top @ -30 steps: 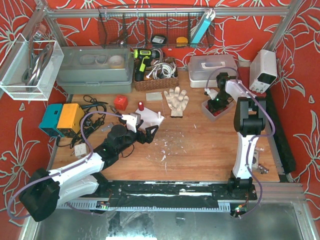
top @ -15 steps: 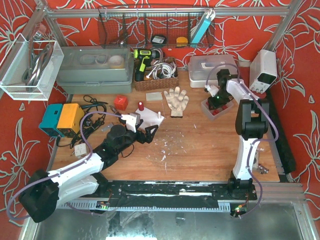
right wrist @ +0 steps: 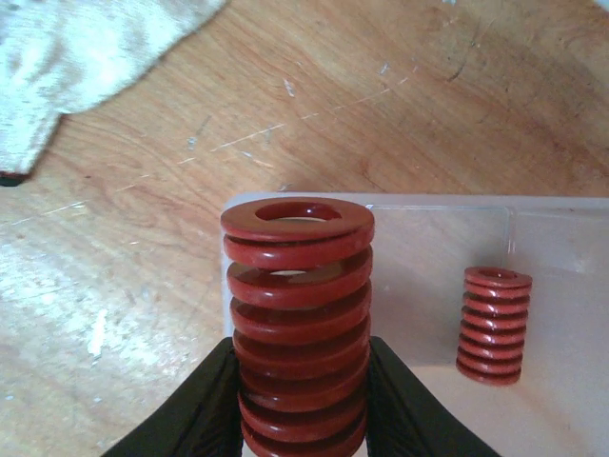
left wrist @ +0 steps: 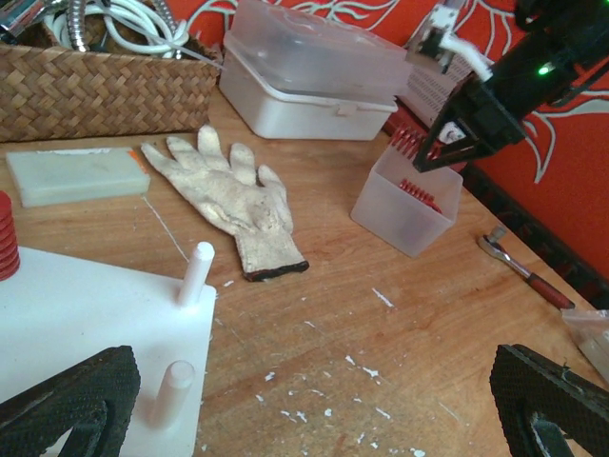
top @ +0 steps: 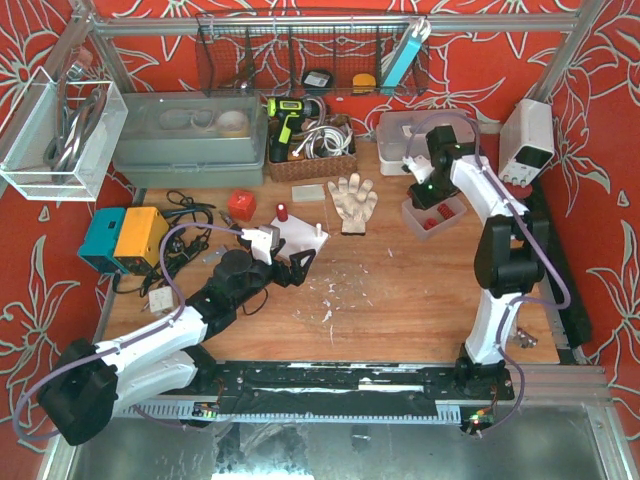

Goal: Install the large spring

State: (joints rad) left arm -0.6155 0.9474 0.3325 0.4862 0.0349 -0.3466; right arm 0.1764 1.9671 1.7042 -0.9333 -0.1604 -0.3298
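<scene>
Right claw (right wrist: 300,390) is clamped on the large spring (right wrist: 298,305), with a black finger (right wrist: 205,400) pressed to each side of its coils. The spring is on its side, roughly level. It hangs over one corner of the clear bin (left wrist: 404,209), which sits toward the worktop's (top: 400,290) far right corner. A smaller red spring (right wrist: 493,324) lies on its side inside the bin. Left claw (left wrist: 314,390) is spread wide with nothing between its fingers. It is well above the worktop, nearer the left edge, just at the white plate (left wrist: 86,314). Two bare white pegs (left wrist: 195,271) stand at the plate's corner. A glove (left wrist: 228,195) lies flat between plate and bin
</scene>
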